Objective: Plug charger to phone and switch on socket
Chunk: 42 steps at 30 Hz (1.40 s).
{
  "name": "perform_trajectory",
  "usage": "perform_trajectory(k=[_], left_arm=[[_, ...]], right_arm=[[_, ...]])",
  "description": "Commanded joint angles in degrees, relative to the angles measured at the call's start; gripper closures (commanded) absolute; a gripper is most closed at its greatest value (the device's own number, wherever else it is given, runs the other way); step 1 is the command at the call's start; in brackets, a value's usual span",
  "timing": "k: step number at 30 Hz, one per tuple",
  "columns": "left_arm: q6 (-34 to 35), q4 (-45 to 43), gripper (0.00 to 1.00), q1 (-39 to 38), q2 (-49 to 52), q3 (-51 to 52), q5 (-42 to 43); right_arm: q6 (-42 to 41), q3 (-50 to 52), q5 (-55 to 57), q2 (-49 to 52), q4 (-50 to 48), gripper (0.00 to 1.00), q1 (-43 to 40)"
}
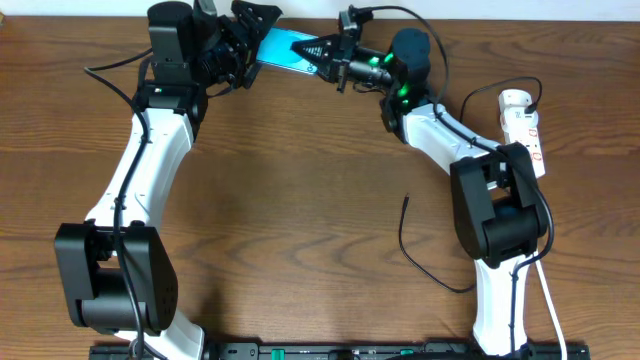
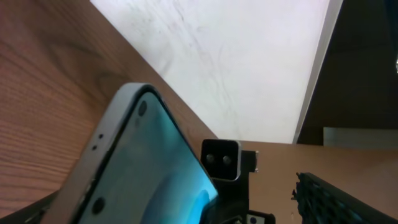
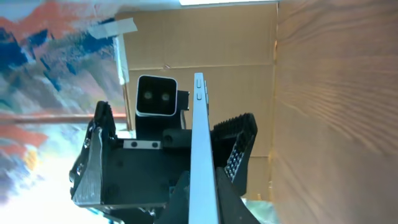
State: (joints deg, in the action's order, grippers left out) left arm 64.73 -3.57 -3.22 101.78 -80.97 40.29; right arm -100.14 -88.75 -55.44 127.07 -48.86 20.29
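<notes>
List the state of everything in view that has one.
phone: screen lit, held by the right fingers
right fingers: shut on the phone
left fingers: open, either side of the phone
charger: loose on the table, tip not in the phone
socket: switch position unreadable

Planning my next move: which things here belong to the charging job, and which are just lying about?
Job: phone, in right gripper; charger, loose on table; socket.
Just there: cardboard panel in the background.
</notes>
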Motion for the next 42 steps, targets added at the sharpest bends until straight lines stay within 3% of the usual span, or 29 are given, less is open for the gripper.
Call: perform_trajectory(k=[1,10,11,14,22,27,36,42], left_arm=[[1.0,-0.4,0.04,-0.1,-1.1,0.2,-1.0],[1.5,-0.4,0.04,-0.1,-1.1,0.2,-1.4],[1.9,-0.4,0.05,-0.1,-1.1,0.2,-1.4],[3.1,-0.4,0.2,-0.1,-1.1,0.2,-2.0],[8.1,-0.4,0.21,-0.1,-1.1,0.2,-4.7],[9.5,-0.4,0.44,-0.1,-1.0,0.2,-5.5],[9.8,-0.4,0.52,-0.1,-1.0,0.2,-6.7],[9.8,-0.4,0.65,-0.1,-1.0,0.2,-6.9]], right_arm=[[-6.0,-0.5,3.5,-1.3,-0.9,0.99,0.0],[-11.0,-0.5,5.7,-1.3,-0.1,0.99,0.4],[-11.0,-0.5,5.7,-1.3,0.1,0.99,0.5],[-11.0,-0.5,6.3,-1.3,0.7,0.99,1.0],[-12.2,-0.5,8.2,-1.3,0.7,0.99,2.1],[-13.4,-0.5,9.9,-1.3,0.9,0.99,3.1],[-13.4,-0.5,10.1,-1.3,1.1,0.99,3.7],[-13.4,-0.5,10.1,-1.3,1.1,0.99,3.8]])
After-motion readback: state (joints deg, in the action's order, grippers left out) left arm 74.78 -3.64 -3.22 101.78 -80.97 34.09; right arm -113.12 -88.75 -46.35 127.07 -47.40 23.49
